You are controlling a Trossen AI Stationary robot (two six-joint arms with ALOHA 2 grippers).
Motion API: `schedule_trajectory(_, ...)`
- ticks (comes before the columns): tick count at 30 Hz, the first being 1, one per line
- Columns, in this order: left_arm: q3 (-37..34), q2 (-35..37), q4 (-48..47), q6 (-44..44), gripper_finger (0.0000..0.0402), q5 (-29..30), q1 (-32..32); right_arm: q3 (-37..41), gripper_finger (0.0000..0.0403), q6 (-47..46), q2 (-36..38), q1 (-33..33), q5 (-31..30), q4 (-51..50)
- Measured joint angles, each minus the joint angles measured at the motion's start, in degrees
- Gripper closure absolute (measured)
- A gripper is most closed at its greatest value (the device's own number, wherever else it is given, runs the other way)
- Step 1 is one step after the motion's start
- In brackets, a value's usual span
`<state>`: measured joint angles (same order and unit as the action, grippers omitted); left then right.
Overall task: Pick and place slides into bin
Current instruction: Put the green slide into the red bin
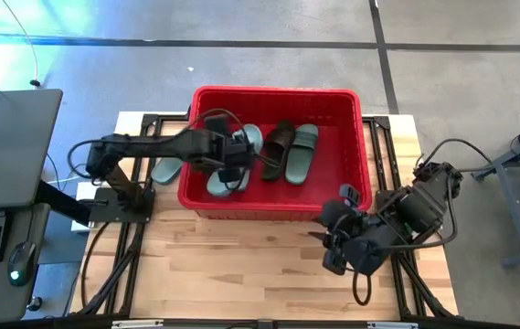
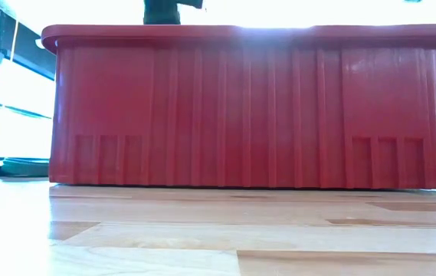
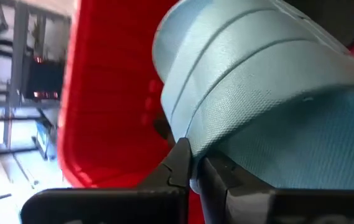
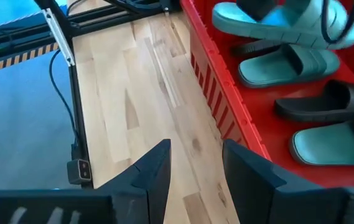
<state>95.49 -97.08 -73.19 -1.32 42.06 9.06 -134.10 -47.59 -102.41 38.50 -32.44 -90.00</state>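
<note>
Sage green slide (image 3: 270,106) clenched in left gripper (image 3: 192,168) over red bin (image 1: 342,174) at 9 o'clock, right gripper (image 4: 195,165) released, idle at 4 o'clock high above table (image 1: 241,265).

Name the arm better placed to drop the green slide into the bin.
Left. The left gripper is over the bin, shut on a green slide. The right gripper hangs open and empty over the table, outside the bin.

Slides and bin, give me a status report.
Left gripper shut on a green slide over the bin. Right gripper open, empty, above bare table. One green slide left outside the bin.
</note>
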Motion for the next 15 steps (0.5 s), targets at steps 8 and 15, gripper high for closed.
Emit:
schedule_trajectory(8,-12.7,0.0,13.4,-0.4,0.0379,-0.5,3.4,0.0,0.0269,-1.3,0.0,1.7,-0.8,0.0)
schedule_trajectory(15,-14.6,-0.4,19.7,1.9,0.0320,-4.4,6.7,0.0,0.0269,-0.2,0.0,1.7,-2.0,0.0)
